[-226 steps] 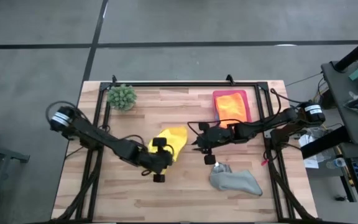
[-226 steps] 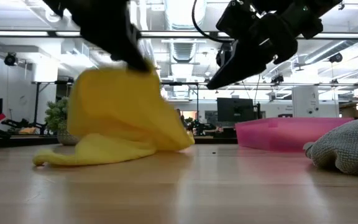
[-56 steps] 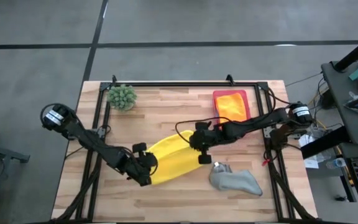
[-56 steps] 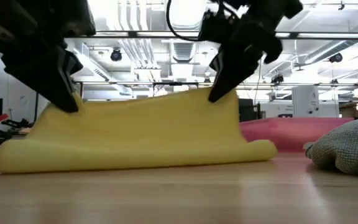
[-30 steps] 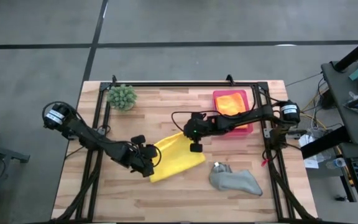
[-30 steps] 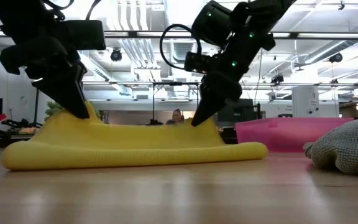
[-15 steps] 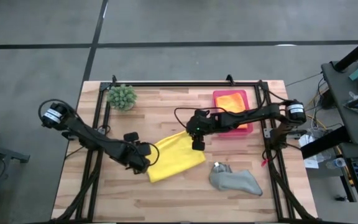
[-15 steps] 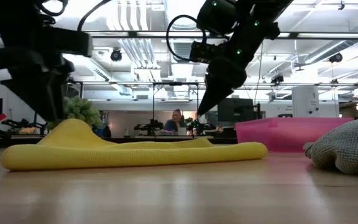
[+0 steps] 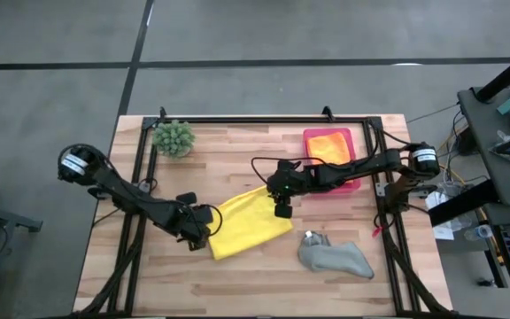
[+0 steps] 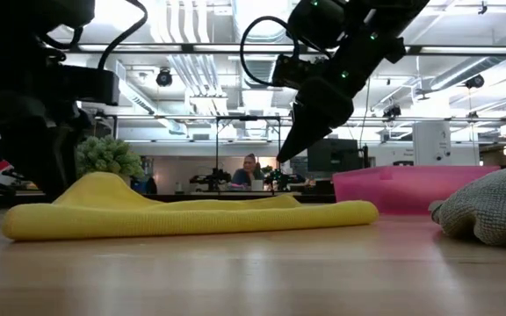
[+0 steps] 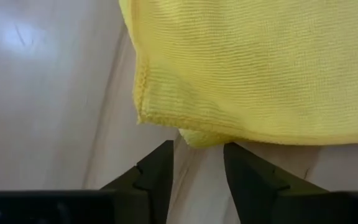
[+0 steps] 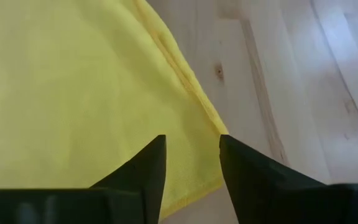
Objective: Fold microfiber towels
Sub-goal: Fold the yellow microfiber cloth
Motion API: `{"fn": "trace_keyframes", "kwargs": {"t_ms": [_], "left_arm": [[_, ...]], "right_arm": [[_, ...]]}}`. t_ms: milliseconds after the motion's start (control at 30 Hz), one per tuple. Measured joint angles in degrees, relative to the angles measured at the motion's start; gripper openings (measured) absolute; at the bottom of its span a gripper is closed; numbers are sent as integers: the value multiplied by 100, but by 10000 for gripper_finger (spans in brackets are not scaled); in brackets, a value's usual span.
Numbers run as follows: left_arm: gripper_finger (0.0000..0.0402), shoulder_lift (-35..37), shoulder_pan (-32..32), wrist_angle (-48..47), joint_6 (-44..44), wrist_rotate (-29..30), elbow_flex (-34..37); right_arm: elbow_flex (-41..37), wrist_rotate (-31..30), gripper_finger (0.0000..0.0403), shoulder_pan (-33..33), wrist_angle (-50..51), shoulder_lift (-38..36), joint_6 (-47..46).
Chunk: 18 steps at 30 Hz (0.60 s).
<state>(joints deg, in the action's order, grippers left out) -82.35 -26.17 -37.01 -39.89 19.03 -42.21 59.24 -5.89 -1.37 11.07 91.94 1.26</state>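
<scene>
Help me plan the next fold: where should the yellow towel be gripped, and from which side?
Probably at its two corners on the plant-side edge. The yellow towel lies flat, folded over, so only edges offer a pinch. The left gripper and right gripper are both open, each just off a corner; coming down from above at those corners and pinching both layers looks simplest.

Two dark jointed arms with looping black cables, white-capped shoulder joints.

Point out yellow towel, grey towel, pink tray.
yellow towel (image 9: 248, 223): high view, middle of its flat top layer.
grey towel (image 9: 336, 258): high view, centre of the crumpled heap.
pink tray (image 10: 393, 189): low view, its near side wall.
</scene>
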Motion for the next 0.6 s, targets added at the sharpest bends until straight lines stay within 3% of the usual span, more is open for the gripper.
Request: {"fn": "trace_keyframes", "kwargs": {"t_ms": [167,367,600], "left_arm": [[114,-64,9,51,-25,93,75],[100,-46,4,-228,-13,1980,-105],[66,-42,-57,-513,1849,1895,-226]], "right_arm": [[-95,2,137,-2,-188,-2,-23],[-140,0,141,-2,-330,-2,-131],[-140,0,136,-2,-330,-2,-206]]}}
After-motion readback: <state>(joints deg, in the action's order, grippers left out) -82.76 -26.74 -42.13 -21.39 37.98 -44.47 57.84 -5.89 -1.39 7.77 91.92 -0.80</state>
